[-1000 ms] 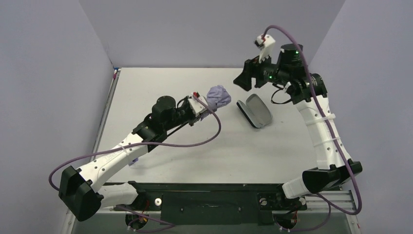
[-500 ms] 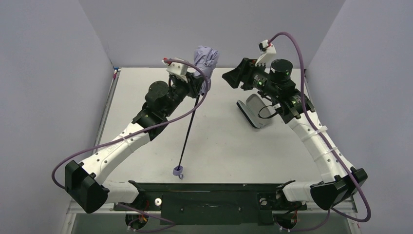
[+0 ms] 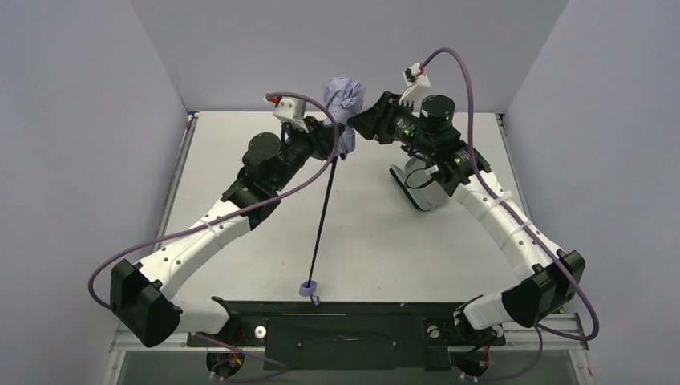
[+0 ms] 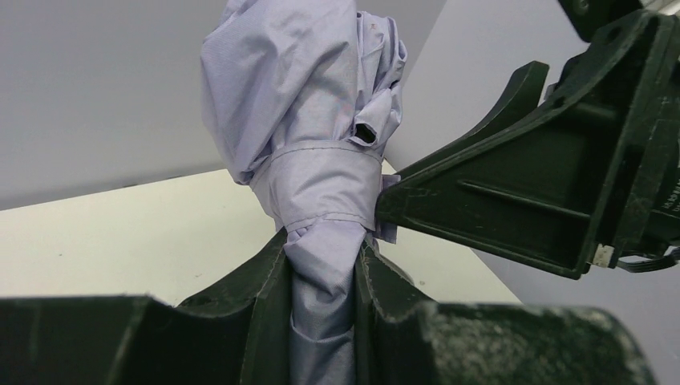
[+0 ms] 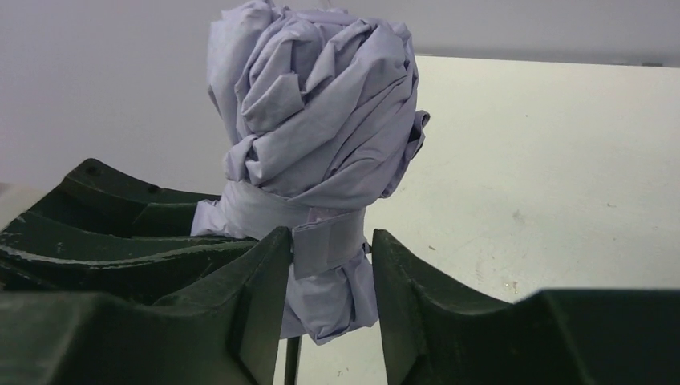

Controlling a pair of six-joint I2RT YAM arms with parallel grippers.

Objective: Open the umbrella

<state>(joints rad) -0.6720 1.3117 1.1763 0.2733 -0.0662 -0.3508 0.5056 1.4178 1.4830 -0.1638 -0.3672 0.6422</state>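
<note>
Above white table (image 3: pixel 401 241), left gripper (image 4: pixel 321 273) clamps umbrella (image 3: pixel 343 95); right gripper (image 5: pixel 330 273) straddles it, jaws apart

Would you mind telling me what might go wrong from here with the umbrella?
The right end effector straddles the closure strap and canopy folds together, so closing may pinch fabric rather than free the strap.
The left end effector clamps only soft cloth; a tug might slide the umbrella out.
The long shaft ends with its handle near the table's front edge and may swing or snag.
</note>
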